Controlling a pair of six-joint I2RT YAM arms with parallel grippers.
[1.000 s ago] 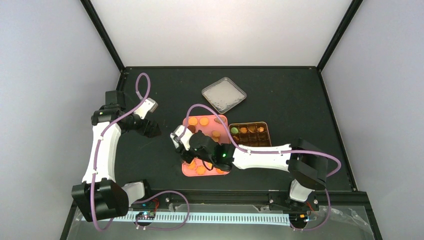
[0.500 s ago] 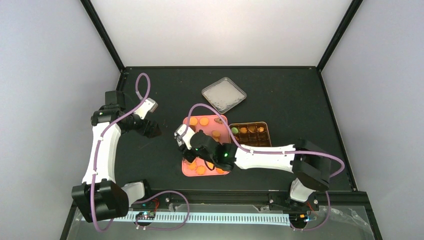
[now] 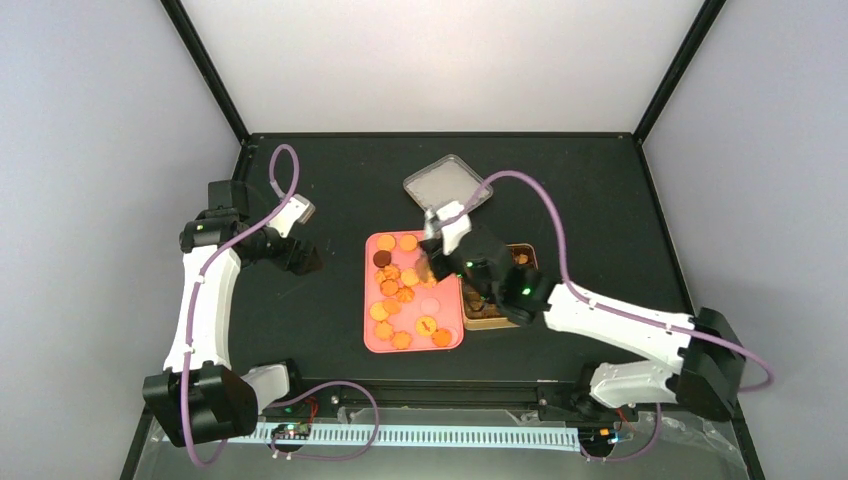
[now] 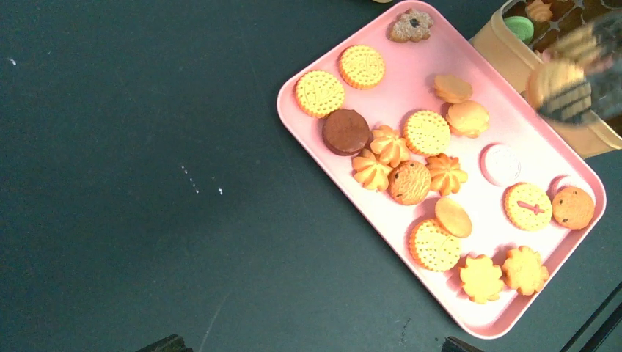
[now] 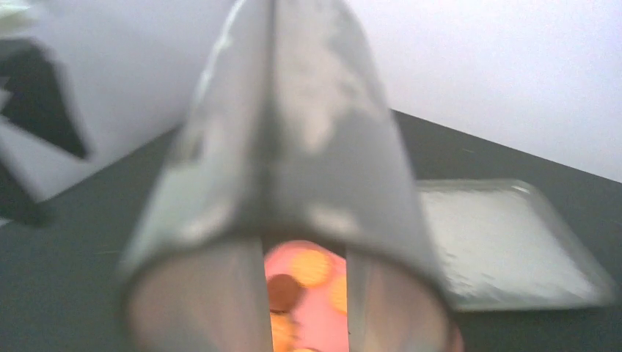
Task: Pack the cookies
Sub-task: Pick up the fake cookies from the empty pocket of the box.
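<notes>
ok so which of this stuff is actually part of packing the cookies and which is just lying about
Part of the job:
- cookies, most on the tray, some in the box
- pink tray
- box with compartments
- right claw, at the box's edge

Just lying about:
- pale lid, behind the tray, untouched
- left claw, open, off to the left

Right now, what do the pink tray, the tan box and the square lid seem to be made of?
Pink tray: probably plastic; smooth, matte, rounded rim. Tan box: plastic or card, cannot tell; tan walls, dark dividers. Square lid: perhaps frosted plastic or metal; pale grey, raised rim.
</notes>
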